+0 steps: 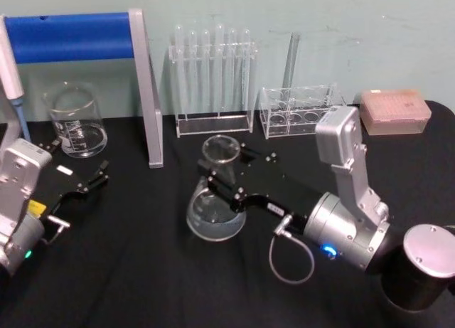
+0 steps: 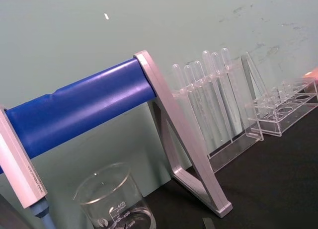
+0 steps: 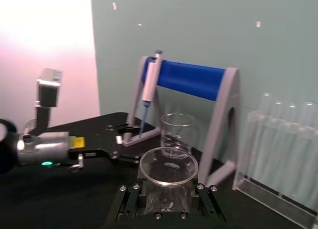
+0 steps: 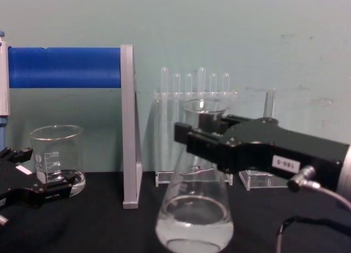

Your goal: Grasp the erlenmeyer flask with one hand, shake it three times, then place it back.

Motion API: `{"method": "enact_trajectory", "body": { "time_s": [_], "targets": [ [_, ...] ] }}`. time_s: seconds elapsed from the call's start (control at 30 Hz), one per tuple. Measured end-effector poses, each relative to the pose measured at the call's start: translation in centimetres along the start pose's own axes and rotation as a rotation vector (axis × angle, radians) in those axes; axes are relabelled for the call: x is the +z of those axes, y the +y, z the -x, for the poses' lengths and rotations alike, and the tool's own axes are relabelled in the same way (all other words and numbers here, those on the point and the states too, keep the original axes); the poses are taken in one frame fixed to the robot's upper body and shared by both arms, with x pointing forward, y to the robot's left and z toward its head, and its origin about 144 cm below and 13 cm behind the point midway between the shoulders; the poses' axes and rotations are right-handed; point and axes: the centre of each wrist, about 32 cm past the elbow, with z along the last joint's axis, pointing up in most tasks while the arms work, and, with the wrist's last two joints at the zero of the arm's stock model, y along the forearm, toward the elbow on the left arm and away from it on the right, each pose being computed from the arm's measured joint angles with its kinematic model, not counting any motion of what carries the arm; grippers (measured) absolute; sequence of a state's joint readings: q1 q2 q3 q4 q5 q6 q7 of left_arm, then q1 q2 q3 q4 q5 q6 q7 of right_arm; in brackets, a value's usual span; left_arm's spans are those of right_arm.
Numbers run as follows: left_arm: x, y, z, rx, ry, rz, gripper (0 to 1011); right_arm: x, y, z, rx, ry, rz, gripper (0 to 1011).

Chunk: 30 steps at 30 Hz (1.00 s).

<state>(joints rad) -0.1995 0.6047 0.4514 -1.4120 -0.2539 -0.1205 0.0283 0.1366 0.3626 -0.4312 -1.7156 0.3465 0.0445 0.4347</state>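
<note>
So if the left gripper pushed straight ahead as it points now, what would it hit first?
The left gripper would probably meet the beaker first, just ahead of its open fingers; depth is unclear. The right gripper grips the flask, off that line.

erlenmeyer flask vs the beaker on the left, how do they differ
The erlenmeyer flask is conical with a narrow neck; the beaker is straight-sided. The right claw grips the flask's neck; the beaker stands free by the open left claw. Both are clear glass.
</note>
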Motion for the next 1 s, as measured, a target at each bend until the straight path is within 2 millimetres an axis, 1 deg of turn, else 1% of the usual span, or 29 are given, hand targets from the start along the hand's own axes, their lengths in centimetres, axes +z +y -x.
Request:
{"method": "enact_trajectory", "body": {
  "time_s": [0.37,0.63,0.8,1.0],
  "targets": [
    [0.0,0.0,0.0,0.0,0.0,0.0,1001,-0.2,0.5,1.3,0.083,0.002,0.01,456],
    [0.0,0.0,0.0,0.0,0.0,0.0,1001,-0.2,0.7,1.7,0.112,0.001,0.012,456],
    [0.0,0.0,0.0,0.0,0.0,0.0,1001,-0.2,0.6,1.4,0.093,0.001,0.009,456],
    [0.0,0.0,0.0,0.0,0.0,0.0,1001,-0.1,0.2,0.3,0.026,-0.003,0.004,456]
  ]
}}
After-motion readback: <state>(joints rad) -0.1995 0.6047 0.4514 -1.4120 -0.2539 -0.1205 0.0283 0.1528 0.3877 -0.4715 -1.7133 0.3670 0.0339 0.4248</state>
